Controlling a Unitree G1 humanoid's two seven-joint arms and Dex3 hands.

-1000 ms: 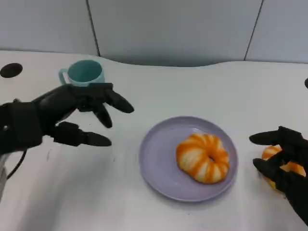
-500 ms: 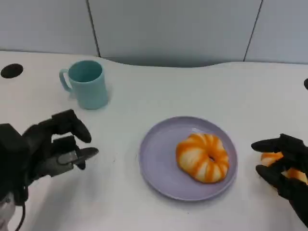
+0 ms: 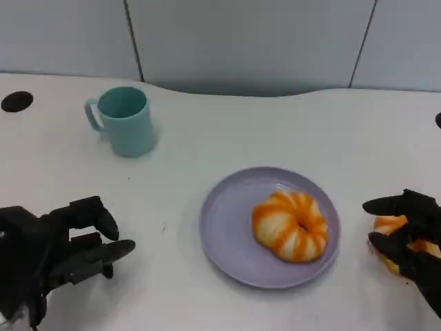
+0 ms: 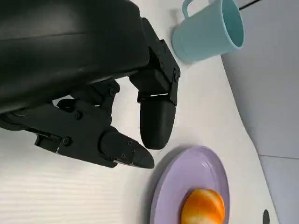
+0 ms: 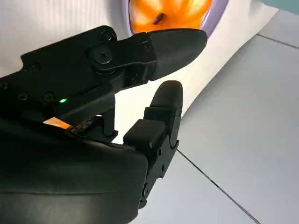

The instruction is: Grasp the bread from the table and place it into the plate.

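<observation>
A lilac plate (image 3: 220,227) lies at the table's middle, and an orange-and-white striped ring bread (image 3: 291,226) rests in it. A second striped bread (image 3: 387,225) lies on the table to the right of the plate. My right hand (image 3: 413,243) hovers over this bread with its fingers spread around it, and much of the bread is hidden. In the right wrist view the fingers (image 5: 163,42) stretch out apart, with an orange sliver (image 5: 57,122) under the hand. My left hand (image 3: 58,252) is low at the front left, holding nothing, its fingers (image 4: 156,121) closed.
A teal mug (image 3: 125,121) stands at the back left, well away from the left hand. A dark round hole (image 3: 16,101) marks the table's far left. Grey wall panels rise behind the table's curved back edge.
My left hand has drawn back from beside the mug to the front left corner and dropped lower. The right hand has edged slightly right over the second bread.
</observation>
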